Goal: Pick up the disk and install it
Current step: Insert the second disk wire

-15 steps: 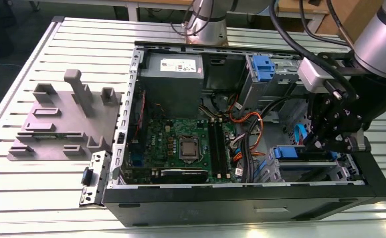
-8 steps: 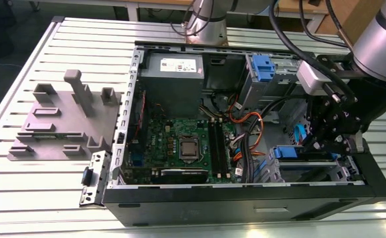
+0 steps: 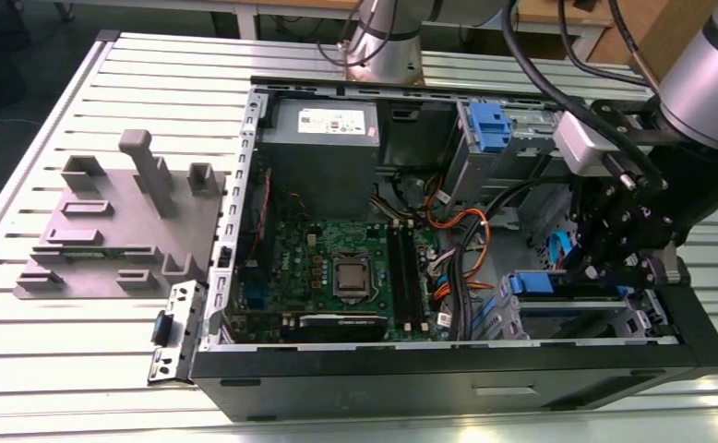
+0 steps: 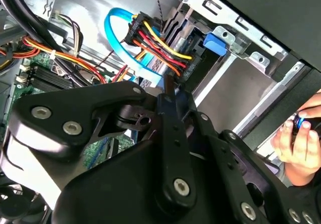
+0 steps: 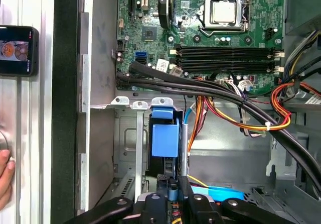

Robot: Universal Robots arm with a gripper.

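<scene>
The disk (image 3: 538, 282) stands on edge in the drive cage at the open computer case's corner, on the exterior view's right. Its blue plastic rail (image 5: 164, 139) faces up, and the dark body sits between the cage's metal walls. The rail's blue end tab (image 4: 216, 42) shows at the cage mouth in the second wrist view. My gripper (image 3: 588, 277) reaches down into the case right beside the disk. Its fingers (image 4: 169, 88) are drawn together, the tips (image 5: 176, 186) at the disk's cable end near the blue and multicoloured cables (image 4: 150, 38). I see nothing held between them.
The green motherboard (image 3: 347, 268) fills the case's middle, with a grey power-supply box (image 3: 322, 125) behind it. A blue caddy clip (image 3: 488, 125) sits in the far bay. Cable bundles (image 5: 235, 96) cross beside the cage. A grey fixture (image 3: 113, 221) lies outside. A hand (image 4: 301, 143) is nearby.
</scene>
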